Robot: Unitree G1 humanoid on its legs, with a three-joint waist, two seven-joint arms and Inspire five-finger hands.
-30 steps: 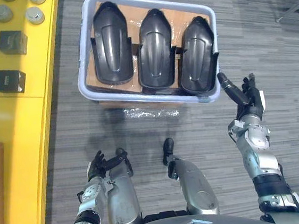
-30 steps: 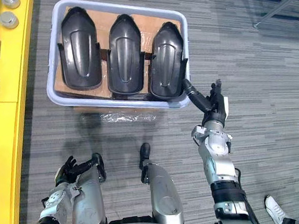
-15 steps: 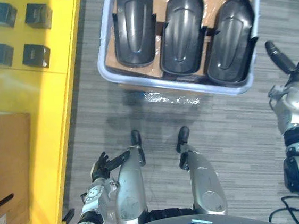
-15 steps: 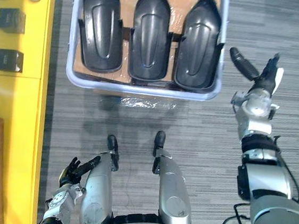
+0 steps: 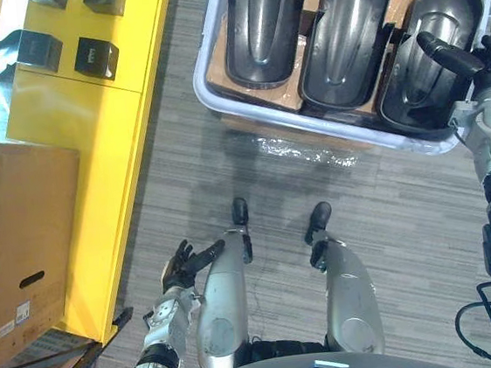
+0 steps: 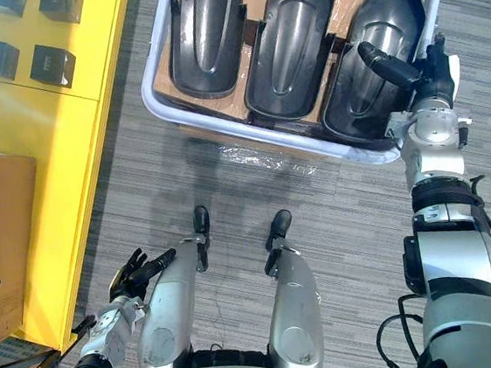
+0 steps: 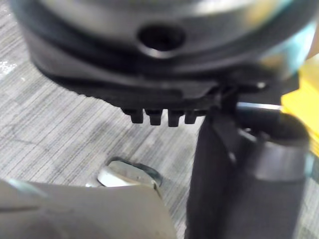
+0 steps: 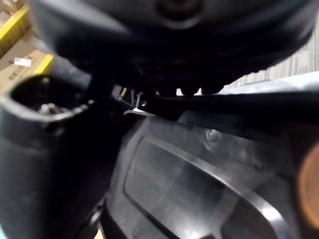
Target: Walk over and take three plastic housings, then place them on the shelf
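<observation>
Currently nothing taken. Yellow shelf (image 5: 71, 114) on the left; my left hand (image 5: 182, 263) hangs near it, fingers relaxed. All three housings (image 5: 343, 24) lie in the tub (image 5: 203, 70), far centre. My right hand (image 6: 434, 83), spread open, hovers over the rightmost.

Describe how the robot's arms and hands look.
Both arms are silver-grey, built of rounded segments; the right arm has black bands between them. The left hand and right hand are dark, with slim fingers and a thicker thumb; the right one bears a white piece at its edge.
</observation>
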